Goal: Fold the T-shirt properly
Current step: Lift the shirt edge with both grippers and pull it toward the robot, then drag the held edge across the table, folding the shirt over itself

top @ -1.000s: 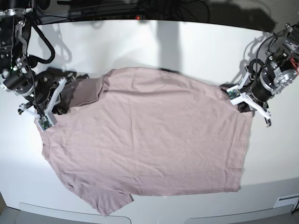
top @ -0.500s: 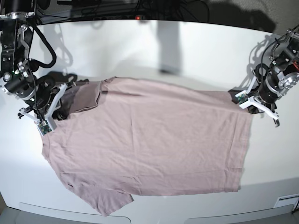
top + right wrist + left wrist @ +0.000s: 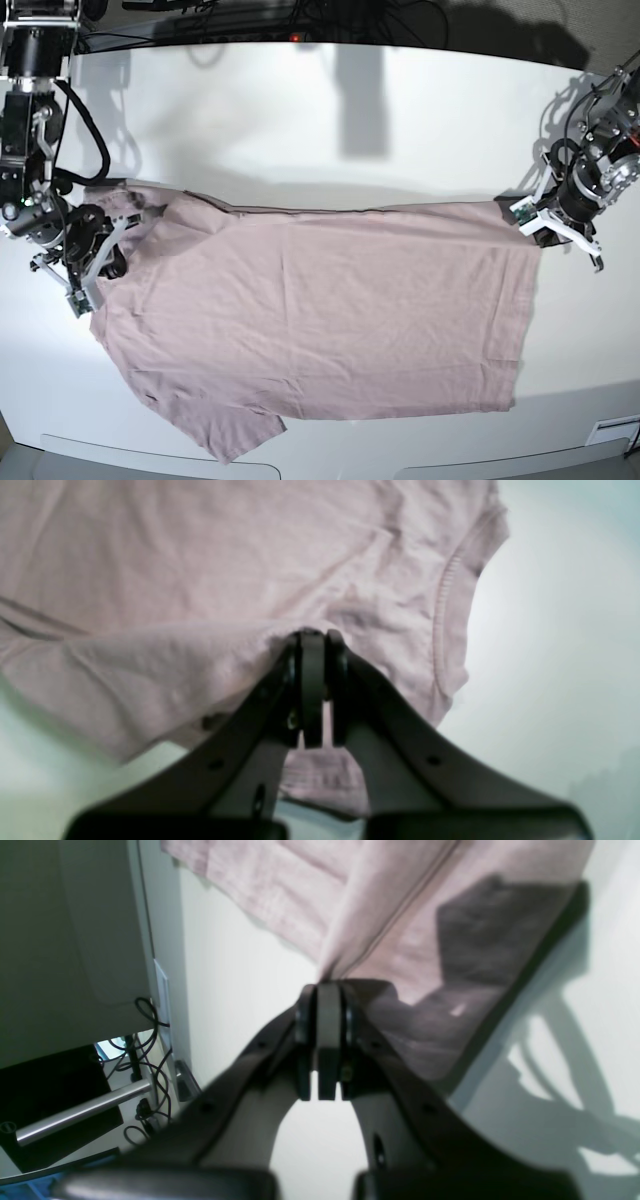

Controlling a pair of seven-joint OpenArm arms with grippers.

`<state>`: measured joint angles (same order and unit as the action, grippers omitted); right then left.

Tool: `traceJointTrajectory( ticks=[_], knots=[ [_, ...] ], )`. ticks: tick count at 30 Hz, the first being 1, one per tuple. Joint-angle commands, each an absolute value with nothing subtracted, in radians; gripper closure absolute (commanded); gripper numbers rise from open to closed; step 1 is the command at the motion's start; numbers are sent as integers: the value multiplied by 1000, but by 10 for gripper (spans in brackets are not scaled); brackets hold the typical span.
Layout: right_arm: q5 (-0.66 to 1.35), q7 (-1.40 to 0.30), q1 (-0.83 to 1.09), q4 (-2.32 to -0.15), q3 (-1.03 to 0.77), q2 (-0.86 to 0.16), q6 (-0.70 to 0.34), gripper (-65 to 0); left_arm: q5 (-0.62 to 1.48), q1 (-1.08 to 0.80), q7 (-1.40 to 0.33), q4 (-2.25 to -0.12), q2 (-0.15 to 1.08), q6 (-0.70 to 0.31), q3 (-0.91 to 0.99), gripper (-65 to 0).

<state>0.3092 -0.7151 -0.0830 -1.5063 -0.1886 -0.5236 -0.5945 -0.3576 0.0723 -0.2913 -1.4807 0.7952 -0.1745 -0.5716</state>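
**Pink shirt stretched between two closed claws**

The T-shirt (image 3: 320, 320) lies spread over the white table (image 3: 330, 110), its long axis running across the base view from side to side. The collar end sits toward that view's left, where the ribbed neckline (image 3: 445, 605) shows in the right wrist view, and the straight hem (image 3: 522, 310) faces that view's right. One short sleeve (image 3: 235, 432) lies flat at the near edge. The far edge of the cloth is pulled into a nearly straight line between the two arms.

The right gripper (image 3: 95, 262) sits at the collar-side far corner, and in its wrist view its jaws are pressed together with a bunch of pink fabric pinched between them. The left gripper (image 3: 560, 222) sits at the hem-side far corner; its fingers (image 3: 330, 1040) are likewise clamped, with the cloth's edge caught at their tips and the rest of the shirt trailing away from them.

Dark cables (image 3: 300, 15) run along the table's far side.
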Motion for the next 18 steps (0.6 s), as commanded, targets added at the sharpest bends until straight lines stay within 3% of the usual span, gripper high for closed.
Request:
traceJointTrajectory(
  ticks=[1, 6, 18],
  knots=[
    [309, -692, -121, -1511, -196, -540, -592, 0, -365, 89, -283, -1492, 815, -151, -562, 0],
    [285, -691, -158, -1488, -196, -540, -607, 0, -365, 95, -282, -1492, 815, -89, -562, 0],
    [287, -664, -167, -1487, -196, -540, -682, 0, -279, 167, -236, -1487, 796, -90, -563, 0]
  ],
)
